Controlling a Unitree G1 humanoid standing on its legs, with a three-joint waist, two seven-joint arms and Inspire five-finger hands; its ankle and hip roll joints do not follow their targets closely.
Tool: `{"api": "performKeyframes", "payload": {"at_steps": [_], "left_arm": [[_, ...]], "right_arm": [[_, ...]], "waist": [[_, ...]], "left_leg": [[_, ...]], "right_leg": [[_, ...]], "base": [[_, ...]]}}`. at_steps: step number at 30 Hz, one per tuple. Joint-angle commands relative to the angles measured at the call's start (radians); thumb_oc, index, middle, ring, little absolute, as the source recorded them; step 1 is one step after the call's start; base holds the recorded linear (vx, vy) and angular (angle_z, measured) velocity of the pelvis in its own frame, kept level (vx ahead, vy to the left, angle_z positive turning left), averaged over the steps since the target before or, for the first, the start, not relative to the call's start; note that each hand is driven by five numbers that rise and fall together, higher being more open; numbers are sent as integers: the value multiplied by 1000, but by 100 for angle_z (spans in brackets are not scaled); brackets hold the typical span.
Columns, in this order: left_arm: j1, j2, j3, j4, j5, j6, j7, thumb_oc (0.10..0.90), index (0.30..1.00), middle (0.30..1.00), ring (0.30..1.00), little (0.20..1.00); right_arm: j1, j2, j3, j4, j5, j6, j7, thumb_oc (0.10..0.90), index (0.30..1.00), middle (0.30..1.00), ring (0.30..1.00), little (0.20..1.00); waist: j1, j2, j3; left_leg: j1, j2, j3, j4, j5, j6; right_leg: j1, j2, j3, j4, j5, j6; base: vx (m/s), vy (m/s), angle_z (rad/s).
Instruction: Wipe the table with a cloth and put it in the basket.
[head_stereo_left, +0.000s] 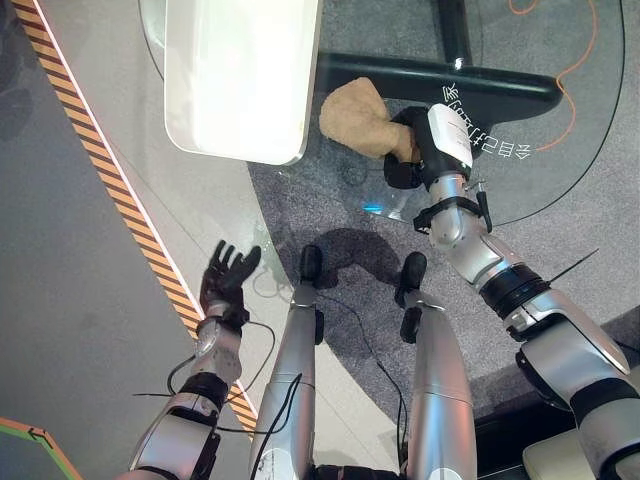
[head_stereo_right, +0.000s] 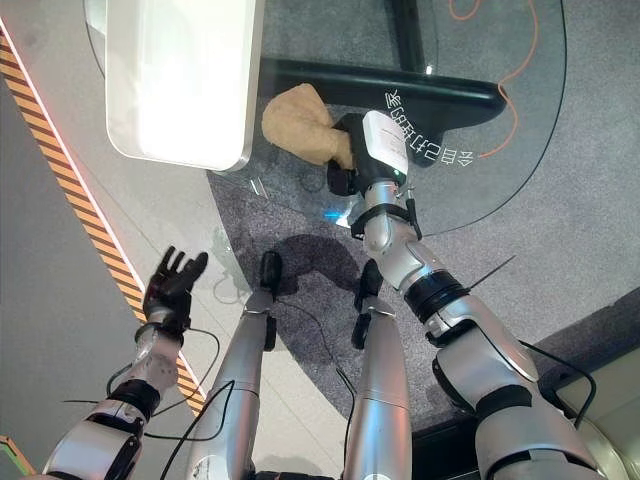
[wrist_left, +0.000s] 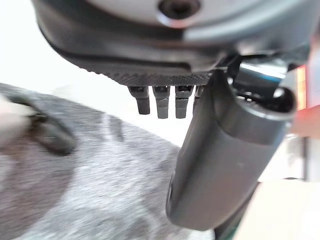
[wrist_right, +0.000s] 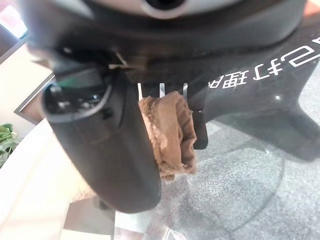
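A tan cloth (head_stereo_left: 358, 115) lies bunched on the round glass table (head_stereo_left: 560, 160), close to the table's near edge. My right hand (head_stereo_left: 408, 145) is curled round the cloth's near end; in the right wrist view the cloth (wrist_right: 172, 135) is pinched between the thumb and the fingers. My left hand (head_stereo_left: 225, 280) hangs low at the left, over the light floor beside the striped line, with its fingers (wrist_left: 162, 100) straight and nothing in them.
A white rounded tray sits on the glass table at the back left. The table's black base bar (head_stereo_left: 440, 80) shows through the glass. An orange cable (head_stereo_left: 575, 60) lies on the grey carpet beyond. An orange-and-black striped line (head_stereo_left: 120, 190) crosses the floor at the left.
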Motion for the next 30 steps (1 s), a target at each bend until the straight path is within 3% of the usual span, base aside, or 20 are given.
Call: {"api": "performKeyframes", "payload": {"at_steps": [1, 6, 13, 16, 21, 25, 30], "left_arm": [[-20, 71, 84, -14, 38, -160, 156, 800, 900, 900, 900, 900], [-68, 106, 123, -50, 64, -228, 259, 800, 900, 900, 900, 900], [-129, 157, 151, -169, 270, -365, 468, 800, 900, 900, 900, 900], [-129, 162, 162, -251, 338, -385, 513, 800, 900, 900, 900, 900], [-96, 125, 175, -412, 394, -416, 476, 800, 900, 900, 900, 900], [-50, 61, 173, -573, 462, -395, 455, 800, 900, 900, 900, 900], [18, 9, 155, -750, 464, -347, 327, 800, 900, 900, 900, 900]], "right_arm": [[46, 47, -6, 2, 70, -57, -37, 100, 300, 300, 300, 200], [54, 55, -14, -21, 101, -66, -66, 100, 300, 300, 300, 200], [82, 62, -49, -102, 105, -101, -85, 100, 300, 300, 300, 200], [110, 67, -74, -154, 100, -124, -89, 100, 300, 300, 300, 200], [179, 76, -129, -261, 82, -166, -86, 100, 300, 300, 300, 200], [257, 82, -187, -359, 55, -193, -91, 100, 300, 300, 300, 200], [348, 95, -262, -459, 22, -229, -77, 100, 300, 300, 300, 200]], "waist": [[22, 9, -21], [19, 2, -21], [15, -8, -21], [16, -11, -21], [13, -14, -21], [9, -18, -21], [-3, -21, -21]], "left_leg": [[-5, -80, 134, 35, -35, 117], [-5, -78, 129, 33, -35, 114], [-6, -78, 120, 27, -33, 108], [-6, -79, 115, 25, -34, 107], [-6, -80, 110, 22, -37, 110], [-7, -85, 110, 21, -40, 116], [-10, -90, 109, 22, -43, 124]], "right_leg": [[7, 66, -56, -28, 6, -36], [9, 70, -53, -25, 0, -38], [12, 78, -46, -28, -2, -36], [13, 81, -44, -28, -4, -34], [14, 85, -37, -25, -8, -31], [15, 88, -35, -27, -9, -27], [13, 93, -30, -30, -4, -25]], "base": [[0, 0, 0], [0, 0, 0], [0, 0, 0], [0, 0, 0], [0, 0, 0], [0, 0, 0], [0, 0, 0]]}}
